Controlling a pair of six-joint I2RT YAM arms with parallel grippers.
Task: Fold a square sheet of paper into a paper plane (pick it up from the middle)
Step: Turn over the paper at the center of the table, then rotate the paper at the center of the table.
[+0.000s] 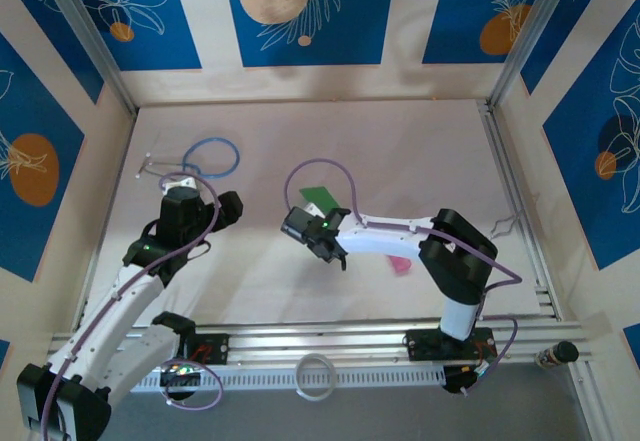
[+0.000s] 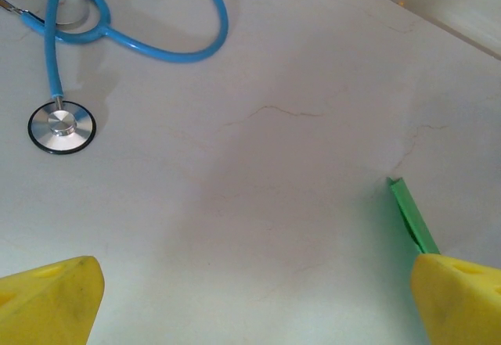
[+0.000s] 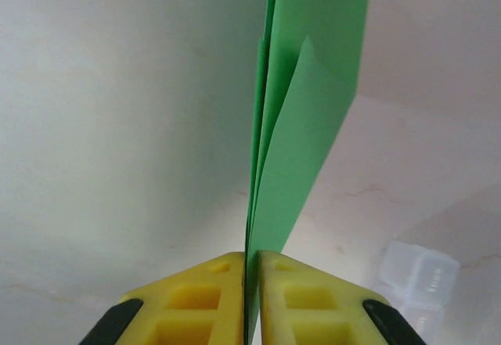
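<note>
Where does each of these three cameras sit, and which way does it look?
Top: above and behind, looking down on the table; left arm and right arm show.
Left wrist: on the arm's tip, faces the stethoscope; open yellow jaws at bottom corners.
Right wrist: likewise, faces along the folded green paper pinched in its jaws.
All three share that paper.

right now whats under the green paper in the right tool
Pale table shows around the green paper, which is pinched in the right tool. The patch directly beneath is covered.
</note>
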